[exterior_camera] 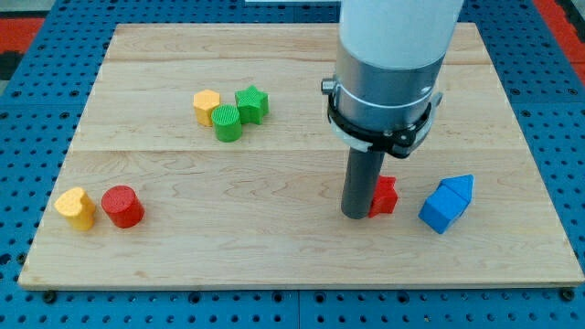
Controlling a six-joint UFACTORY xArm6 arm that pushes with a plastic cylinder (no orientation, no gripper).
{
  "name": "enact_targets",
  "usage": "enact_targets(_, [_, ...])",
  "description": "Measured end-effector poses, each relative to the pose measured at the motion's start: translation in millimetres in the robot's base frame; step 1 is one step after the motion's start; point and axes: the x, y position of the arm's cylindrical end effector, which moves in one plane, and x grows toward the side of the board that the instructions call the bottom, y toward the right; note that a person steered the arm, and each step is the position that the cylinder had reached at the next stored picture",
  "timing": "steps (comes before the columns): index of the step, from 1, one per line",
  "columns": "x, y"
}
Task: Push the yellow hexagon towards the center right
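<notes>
Taking the yellow hexagon (207,106) as the landmark and reading from the view's left: well below it and further left, near the bottom-left corner of the wooden worktop (274,265), a yellow heart-shaped block (75,207) stands just beside a red cylinder (122,206). The hexagon itself sits in the upper-left part of the worktop, touching a green cylinder (227,122) at its lower right, with a green star-shaped block (251,103) just right of that. Far to the hexagon's right and lower down is my tip (355,216), resting against the left side of a red block (384,196) whose shape is partly hidden. Further right, two blue blocks (447,203) sit pressed together. There is no pincer on this arm, only the rod, so no open or closed state can be told. No containers are present. The deciding relation: the hexagon lies up and left of my tip, so I judge the tip must get round to the hexagon's left side before a rightward push, and the two green blocks stand directly in that path
</notes>
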Motion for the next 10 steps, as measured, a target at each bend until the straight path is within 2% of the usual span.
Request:
enact_targets(1, [-7.5,-20.4])
enact_targets(4, [-47.9,2.9])
enact_targets(5, [-92.1,-5.5])
enact_targets(6, [-150.6,-39.9])
enact_targets(7, [-214.1,-106.1])
enact_targets(8, [-213.5,-200.1])
enact_targets(9, [-184.9,-216.5])
enact_targets(10, [-185.6,-219.0])
